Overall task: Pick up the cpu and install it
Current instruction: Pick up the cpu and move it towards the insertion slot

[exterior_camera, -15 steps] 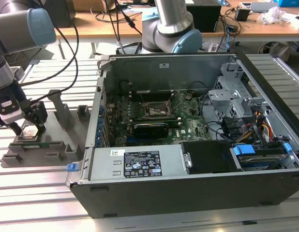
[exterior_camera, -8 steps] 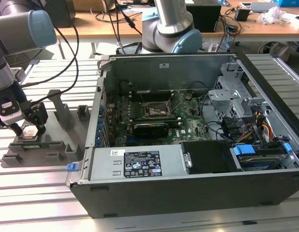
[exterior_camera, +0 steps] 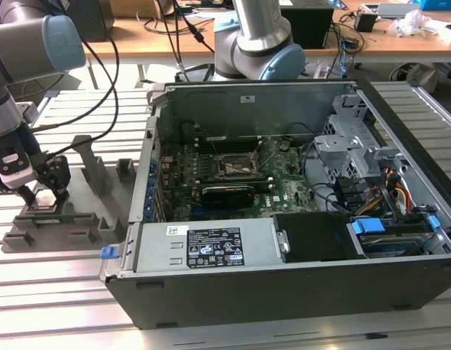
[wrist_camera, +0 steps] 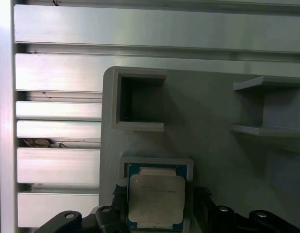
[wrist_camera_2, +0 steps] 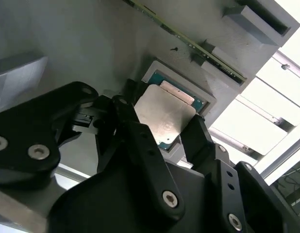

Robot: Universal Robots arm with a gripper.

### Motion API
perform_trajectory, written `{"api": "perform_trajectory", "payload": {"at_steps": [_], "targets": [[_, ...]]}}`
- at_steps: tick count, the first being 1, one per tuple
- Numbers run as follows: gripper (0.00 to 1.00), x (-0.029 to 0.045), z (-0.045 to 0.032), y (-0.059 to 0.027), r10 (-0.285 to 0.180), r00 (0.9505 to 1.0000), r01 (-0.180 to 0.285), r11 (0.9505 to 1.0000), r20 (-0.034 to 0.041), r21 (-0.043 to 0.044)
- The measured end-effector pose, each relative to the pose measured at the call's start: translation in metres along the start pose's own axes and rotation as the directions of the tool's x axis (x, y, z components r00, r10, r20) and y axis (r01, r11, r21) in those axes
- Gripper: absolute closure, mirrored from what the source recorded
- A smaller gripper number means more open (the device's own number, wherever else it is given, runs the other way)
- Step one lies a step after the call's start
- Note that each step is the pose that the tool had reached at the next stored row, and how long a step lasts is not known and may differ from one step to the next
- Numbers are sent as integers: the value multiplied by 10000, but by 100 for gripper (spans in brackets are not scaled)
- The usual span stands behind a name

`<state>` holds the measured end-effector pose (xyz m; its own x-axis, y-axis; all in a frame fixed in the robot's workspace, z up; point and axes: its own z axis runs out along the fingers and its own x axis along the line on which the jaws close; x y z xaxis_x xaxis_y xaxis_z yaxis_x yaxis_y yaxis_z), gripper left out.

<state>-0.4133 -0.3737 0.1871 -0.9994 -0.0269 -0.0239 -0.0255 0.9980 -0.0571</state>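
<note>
2 fingers [wrist_camera_2: 198, 141] of the hand [wrist_camera_2: 162, 117] stand apart, 1 on each side of the cpu [wrist_camera_2: 163, 109], which lies flat in a pocket of the grey tray [wrist_camera: 213, 145], so I judge that an uneven closing could tilt it and jam it against the pocket wall.

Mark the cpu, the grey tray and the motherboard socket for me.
cpu [wrist_camera_2: 164, 114], second wrist view, middle of its metal top.
grey tray [wrist_camera: 213, 121], first wrist view, bare flat surface.
motherboard socket [exterior_camera: 238, 167], exterior view, centre of its frame.
</note>
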Motion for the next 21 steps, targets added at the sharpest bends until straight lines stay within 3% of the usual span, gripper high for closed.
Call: {"api": "perform_trajectory", "payload": {"at_steps": [1, 3, 14, 21], "targets": [[42, 0, 0, 0, 0, 10000, 0, 10000, 0, 1], [45, 0, 0, 0, 0, 10000, 0, 10000, 0, 1], [45, -1, 1, 0, 0, 10000, 0, 10000, 3, -1], [45, -5, -181, -9, 0, 10000, 0, 10000, 1, 1]]}}
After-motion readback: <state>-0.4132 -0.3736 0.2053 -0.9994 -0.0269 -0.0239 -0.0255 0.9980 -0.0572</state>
